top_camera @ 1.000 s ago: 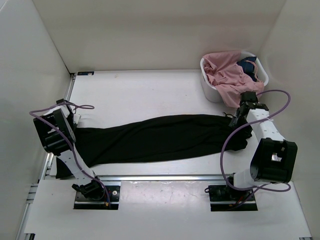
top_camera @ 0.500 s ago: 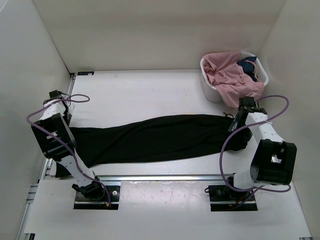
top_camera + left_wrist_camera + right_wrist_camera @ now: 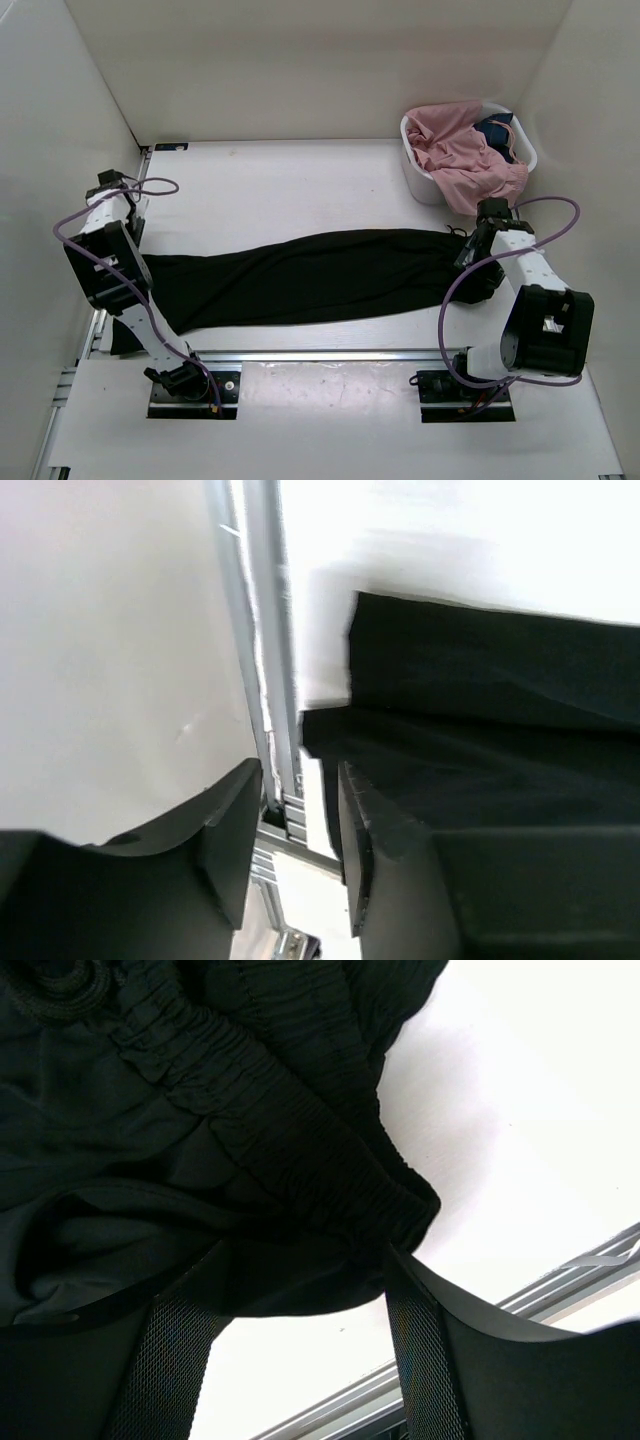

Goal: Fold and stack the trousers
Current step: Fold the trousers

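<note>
The black trousers (image 3: pixel 310 280) lie stretched across the table, legs to the left and waistband to the right. My left gripper (image 3: pixel 118 200) hangs by the left wall, above and beyond the leg ends. In the left wrist view its fingers (image 3: pixel 372 850) stand apart with nothing between them, and the leg ends (image 3: pixel 500 710) lie to their right. My right gripper (image 3: pixel 472 252) is at the waist end. Its mesh-padded fingers (image 3: pixel 420 1360) are spread wide in the right wrist view, and the gathered waistband (image 3: pixel 300 1150) bulges between their tips.
A white basket (image 3: pixel 425 187) at the back right holds a pink garment (image 3: pixel 460 150) and a dark blue garment (image 3: pixel 497 130). A metal rail (image 3: pixel 265 680) runs along the table's left edge next to the white wall. Another rail borders the near edge.
My left gripper has opened, let go of the leg end and drawn back toward the far left corner. The right gripper's jaws have widened a little at the waistband.
</note>
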You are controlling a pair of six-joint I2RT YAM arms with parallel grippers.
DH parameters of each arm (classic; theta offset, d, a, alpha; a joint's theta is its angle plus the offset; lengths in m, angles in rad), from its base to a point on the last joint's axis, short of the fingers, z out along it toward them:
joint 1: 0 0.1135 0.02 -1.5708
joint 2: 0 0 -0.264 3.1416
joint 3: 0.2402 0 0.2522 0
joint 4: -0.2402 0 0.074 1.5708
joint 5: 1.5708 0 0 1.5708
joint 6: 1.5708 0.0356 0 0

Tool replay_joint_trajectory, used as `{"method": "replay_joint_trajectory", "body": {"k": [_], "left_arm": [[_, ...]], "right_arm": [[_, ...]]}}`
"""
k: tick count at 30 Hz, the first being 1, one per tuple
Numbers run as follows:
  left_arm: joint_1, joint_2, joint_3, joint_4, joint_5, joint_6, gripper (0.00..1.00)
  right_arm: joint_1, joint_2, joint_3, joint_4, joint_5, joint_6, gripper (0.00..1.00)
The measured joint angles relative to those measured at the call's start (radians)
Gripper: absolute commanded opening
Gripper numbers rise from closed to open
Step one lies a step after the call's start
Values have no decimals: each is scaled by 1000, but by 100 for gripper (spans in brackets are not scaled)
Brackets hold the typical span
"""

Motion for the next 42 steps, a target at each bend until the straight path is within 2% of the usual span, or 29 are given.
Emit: {"method": "replay_joint_trajectory", "body": {"k": [1, 9, 12, 13, 14, 16, 17, 20, 24, 28, 32, 37, 40, 42], "left_arm": [[1, 11, -7, -3, -2, -2, 53], [37, 162, -23, -15, -40, -12, 53], [41, 167, -17, -14, -51, -13, 44], [41, 170, -16, -12, -55, -13, 33], [41, 175, -16, -11, -59, -14, 29], [40, 187, -16, -10, -78, -8, 25], [38, 191, -16, -13, -85, -4, 28], [37, 190, -16, -14, -106, 7, 61], [45, 169, -3, -20, -89, 3, 68], [46, 146, 13, -42, -69, 5, 68], [48, 127, 19, -71, -64, 14, 63], [67, 125, 19, -90, -54, 17, 63], [84, 124, 8, -92, -48, 23, 63], [94, 124, -2, -95, -46, 23, 63]], "right_arm": [[0, -10, -3, 0, 0, 1, 68], [0, -49, -31, -7, -3, 6, 68], [0, -50, -31, -7, -4, 5, 68], [0, -50, -31, -7, -4, 5, 68], [0, -50, -31, -7, -4, 5, 68], [0, -51, -31, -7, -4, 5, 68], [0, -51, -31, -7, -4, 5, 68], [0, -51, -31, -7, -4, 3, 68], [0, -51, -31, -6, -3, 3, 68], [-5, -50, -49, -1, 4, 2, 67], [-6, -47, -73, 0, 4, 2, 66], [-6, -91, -77, 8, 4, -1, 76], [-12, -135, -77, 13, 2, -24, 88], [-21, -136, -77, 17, -5, -45, 92]]}}
